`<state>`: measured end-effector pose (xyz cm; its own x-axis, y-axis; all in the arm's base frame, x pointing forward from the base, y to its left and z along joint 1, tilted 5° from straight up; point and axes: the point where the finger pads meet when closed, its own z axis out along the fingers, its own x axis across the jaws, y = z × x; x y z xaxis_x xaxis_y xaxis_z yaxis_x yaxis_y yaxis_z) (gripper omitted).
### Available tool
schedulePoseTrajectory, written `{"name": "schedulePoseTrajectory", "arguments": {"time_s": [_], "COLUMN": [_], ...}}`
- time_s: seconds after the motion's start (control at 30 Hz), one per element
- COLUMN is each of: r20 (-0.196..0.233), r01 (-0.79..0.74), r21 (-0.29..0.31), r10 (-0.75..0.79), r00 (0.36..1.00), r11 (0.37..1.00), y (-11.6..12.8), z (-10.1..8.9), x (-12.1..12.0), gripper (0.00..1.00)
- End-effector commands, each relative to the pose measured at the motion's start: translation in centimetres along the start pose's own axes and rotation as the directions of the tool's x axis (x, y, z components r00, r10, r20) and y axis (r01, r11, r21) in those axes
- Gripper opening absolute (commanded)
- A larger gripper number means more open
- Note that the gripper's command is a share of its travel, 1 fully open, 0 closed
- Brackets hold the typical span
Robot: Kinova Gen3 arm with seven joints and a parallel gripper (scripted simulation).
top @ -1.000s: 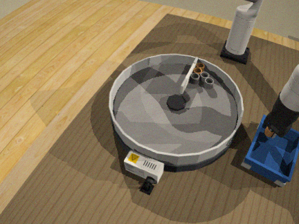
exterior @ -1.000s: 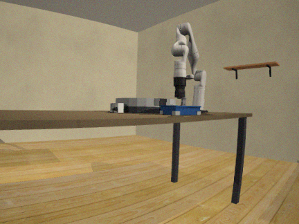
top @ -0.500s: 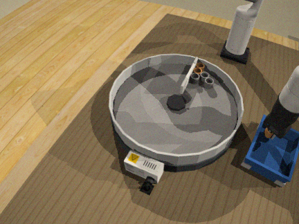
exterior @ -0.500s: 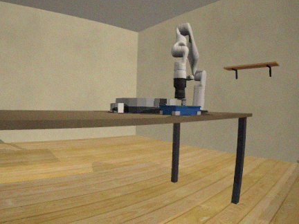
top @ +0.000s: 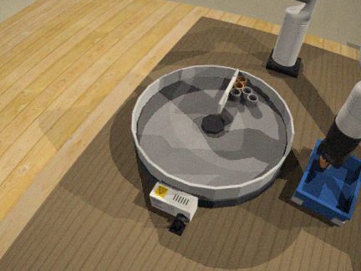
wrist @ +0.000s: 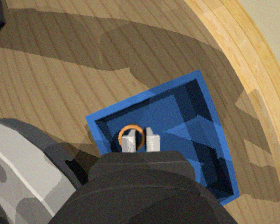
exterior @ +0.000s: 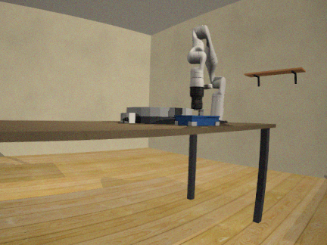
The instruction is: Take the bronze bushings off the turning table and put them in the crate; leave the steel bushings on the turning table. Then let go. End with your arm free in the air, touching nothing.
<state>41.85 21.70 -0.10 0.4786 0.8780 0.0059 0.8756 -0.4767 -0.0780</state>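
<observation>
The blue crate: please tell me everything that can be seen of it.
The blue crate is a shallow open-topped rectangular box, plastic by its look, with pale grey feet at its corners. It stands on the brown table, to one side of the grey turning table and apart from its wall. The gripper, shut on a bronze bushing, hangs over the crate's interior, near the end closest to the turning table. No other bushing shows inside, though the arm hides part of it.

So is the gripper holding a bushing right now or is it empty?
Holding one: the gripper is shut on a bronze bushing, over the blue crate.
</observation>
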Motion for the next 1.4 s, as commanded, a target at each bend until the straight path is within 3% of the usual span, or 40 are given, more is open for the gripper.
{"name": "schedulePoseTrajectory", "arguments": {"time_s": [0.0,1.03,1.07,1.37], "r20": [0.0,0.001,0.001,0.001], "r01": [0.0,0.0,0.0,0.0], "r21": [0.0,0.001,0.001,0.001], "r10": [0.0,0.0,0.0,0.0], "r00": [1.0,1.0,1.0,1.0], "r11": [1.0,1.0,1.0,1.0], "y": [-0.01,-0.01,-0.01,-0.01], "z": [0.34,1.01,1.01,1.01], "x": [0.0,0.0,0.0,0.0], "gripper": [0.0,0.0,0.42,0.42]}}
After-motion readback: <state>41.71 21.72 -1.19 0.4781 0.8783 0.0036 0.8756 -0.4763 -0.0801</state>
